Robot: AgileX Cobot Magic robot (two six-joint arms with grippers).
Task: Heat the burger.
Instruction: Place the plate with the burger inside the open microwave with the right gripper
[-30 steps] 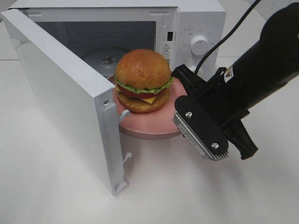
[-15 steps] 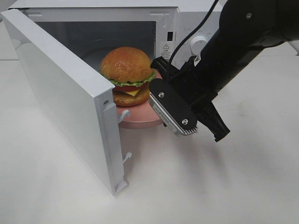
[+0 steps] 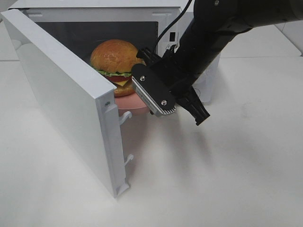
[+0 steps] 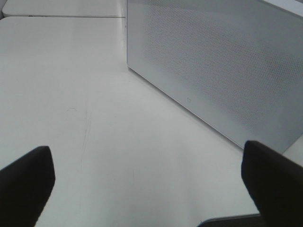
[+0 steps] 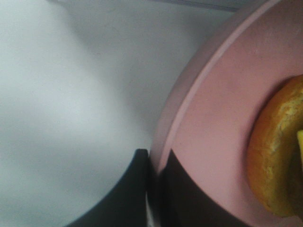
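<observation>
right fingers (image 5: 124, 194) pinch pink plate (image 5: 213, 109) rim | burger (image 3: 115, 60) partly hidden by door (image 3: 61, 90) | left fingers (image 4: 26, 177) wide

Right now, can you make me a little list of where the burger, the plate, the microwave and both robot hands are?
microwave: white, its door swung wide open
pink plate: at the microwave's opening, near edge sticking out
burger: sitting on the pink plate
right gripper: shut on the pink plate's rim
left gripper: open, holding nothing, over the white table by the outside of the door
</observation>
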